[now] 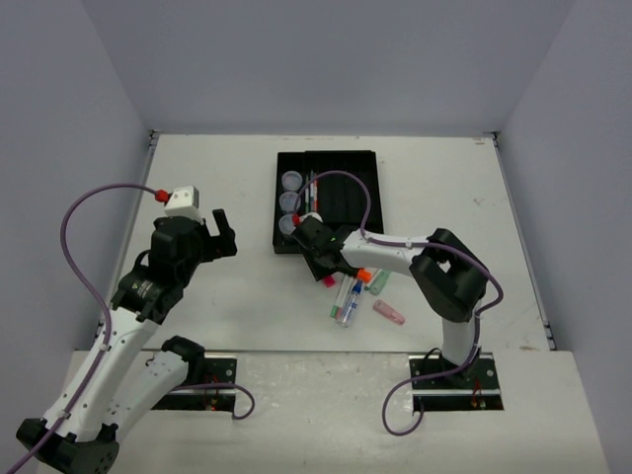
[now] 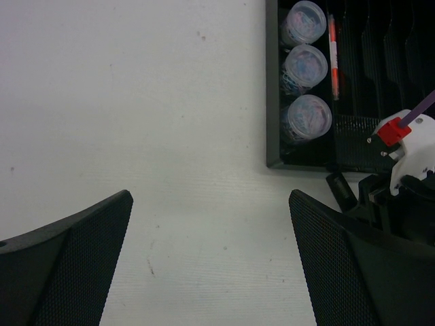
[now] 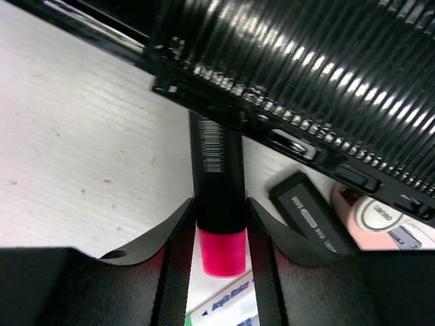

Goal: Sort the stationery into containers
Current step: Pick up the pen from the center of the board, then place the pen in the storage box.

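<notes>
My right gripper (image 1: 322,261) (image 3: 219,231) is shut on a black marker (image 3: 217,163) with a pink end (image 3: 222,252), just in front of the near edge of the black tray (image 1: 361,190) (image 3: 306,61). The pink end also shows in the top view (image 1: 327,280). Three grey-lilac pots (image 1: 289,202) (image 2: 305,66) stand in the tray's left slot, with thin pens (image 1: 311,194) (image 2: 333,54) in the slot beside them. My left gripper (image 1: 221,233) (image 2: 211,200) is open and empty over bare table, left of the tray.
Loose stationery lies right of the right gripper: pens and markers (image 1: 349,299), an orange-capped marker (image 1: 366,276) and a pink eraser (image 1: 389,313). A small black bar (image 3: 309,214) and a pale pink correction tape lie close beside the right fingers. Walls enclose the table.
</notes>
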You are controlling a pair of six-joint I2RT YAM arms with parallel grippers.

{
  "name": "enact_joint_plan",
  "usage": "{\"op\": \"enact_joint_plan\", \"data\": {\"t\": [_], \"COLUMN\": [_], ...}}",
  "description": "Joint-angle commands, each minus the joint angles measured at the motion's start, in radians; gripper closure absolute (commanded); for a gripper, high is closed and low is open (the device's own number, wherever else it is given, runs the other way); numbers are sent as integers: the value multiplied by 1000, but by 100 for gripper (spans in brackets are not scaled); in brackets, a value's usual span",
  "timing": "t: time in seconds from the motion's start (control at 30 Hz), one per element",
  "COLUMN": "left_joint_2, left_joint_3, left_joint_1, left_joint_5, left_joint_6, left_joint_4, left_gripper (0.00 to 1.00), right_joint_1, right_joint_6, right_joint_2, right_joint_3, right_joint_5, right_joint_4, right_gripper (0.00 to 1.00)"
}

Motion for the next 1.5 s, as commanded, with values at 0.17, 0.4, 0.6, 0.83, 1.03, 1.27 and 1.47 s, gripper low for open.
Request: {"op": "enact_joint_plan", "data": {"t": [0.17, 0.4, 0.6, 0.83, 1.03, 1.27, 1.47], "left_joint_2": [-7, -6, -4, -8, -7, -1, 8], "left_joint_3": [-2, -2, 0, -2, -1, 0, 0], "left_joint_1": [9, 7, 8, 8, 9, 9, 9], "left_joint_5": [7, 7, 8, 2, -1, 1, 0], "left_joint_6": [28, 28, 28, 28, 28, 28, 28], "left_joint_4": [38, 37, 38, 36, 36, 36, 35], "left_gripper": [0, 0, 0, 0, 0, 0, 0], "right_joint_1": [58, 69, 70, 9, -215, -327, -349], "right_joint_6": [63, 78, 88, 105, 136, 114, 96], "right_joint_2": [-13, -84, -198, -274, -155, 144, 314], "right_joint_3": [2, -15, -33, 50, 276, 671, 861], "right_joint_5": [15, -66, -96, -23, -49, -37, -46], "right_joint_4": [-37, -37, -45, -96, -107, -190, -212], "right_gripper": [100, 100, 100, 100, 100, 100, 100]}}
